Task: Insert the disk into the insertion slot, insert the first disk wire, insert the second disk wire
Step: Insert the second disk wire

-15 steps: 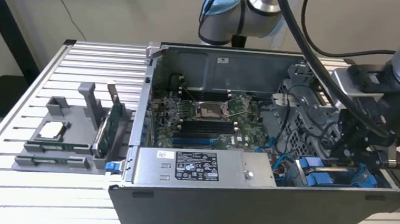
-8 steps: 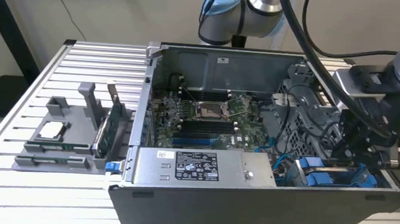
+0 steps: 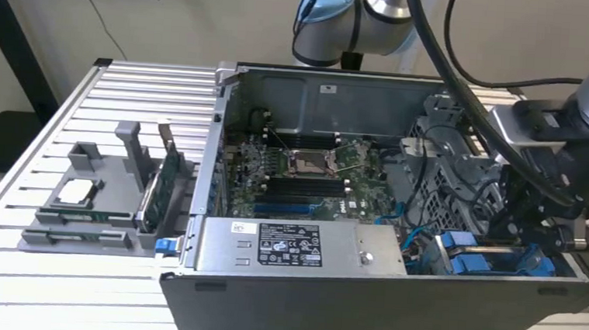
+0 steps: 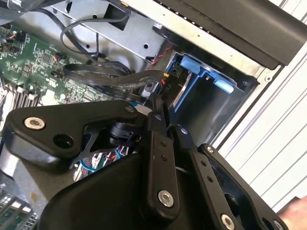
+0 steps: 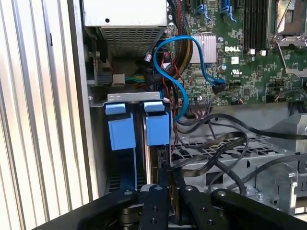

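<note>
Fingers [image 5: 169, 179] pinched together at the drive bay [image 5: 139, 158] beside the blue tabs [image 5: 157, 127] should, I judge, stay square to it among the loose cables [image 5: 216, 143].

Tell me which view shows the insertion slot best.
The first wrist view: the insertion slot faces the camera, blue fittings plain. The exterior view shows it small beside the gripper. The second wrist view catches one blue corner.

My black fingers [image 4: 165, 125] sit close together, pointing at the blue fitting [image 4: 204, 76] of the grey insertion slot [image 4: 201, 108]. Black wires [image 4: 103, 76] loop beside them, over a green board [image 4: 43, 62].
</note>
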### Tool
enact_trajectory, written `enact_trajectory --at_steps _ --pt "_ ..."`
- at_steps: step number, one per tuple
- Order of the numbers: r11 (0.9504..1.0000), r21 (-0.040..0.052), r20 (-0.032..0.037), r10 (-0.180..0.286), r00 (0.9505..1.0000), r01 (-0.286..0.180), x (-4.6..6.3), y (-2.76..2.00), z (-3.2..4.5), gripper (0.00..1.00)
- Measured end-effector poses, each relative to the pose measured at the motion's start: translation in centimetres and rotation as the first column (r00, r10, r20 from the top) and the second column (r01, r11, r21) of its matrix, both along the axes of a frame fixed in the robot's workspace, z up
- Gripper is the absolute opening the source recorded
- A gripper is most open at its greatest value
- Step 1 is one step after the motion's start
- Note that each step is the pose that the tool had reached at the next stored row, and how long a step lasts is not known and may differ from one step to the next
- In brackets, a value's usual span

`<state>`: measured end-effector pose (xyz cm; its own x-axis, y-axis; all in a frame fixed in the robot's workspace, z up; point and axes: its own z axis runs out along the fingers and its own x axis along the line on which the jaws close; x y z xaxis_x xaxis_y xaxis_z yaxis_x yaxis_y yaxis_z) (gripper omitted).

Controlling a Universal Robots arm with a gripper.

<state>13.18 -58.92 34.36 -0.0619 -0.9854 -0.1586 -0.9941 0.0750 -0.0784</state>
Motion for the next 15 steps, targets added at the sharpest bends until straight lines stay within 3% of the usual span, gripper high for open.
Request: enact_trajectory --at_steps 7,15 --pt "1.0 -0.0018 0.0074 0.0 1.0 0.0 0.0 0.0 -0.2 0.16" --pt "1.0 -0.0024 0.0096 0.0 1.0 0.0 0.0 -0.02 -0.47 0.16"
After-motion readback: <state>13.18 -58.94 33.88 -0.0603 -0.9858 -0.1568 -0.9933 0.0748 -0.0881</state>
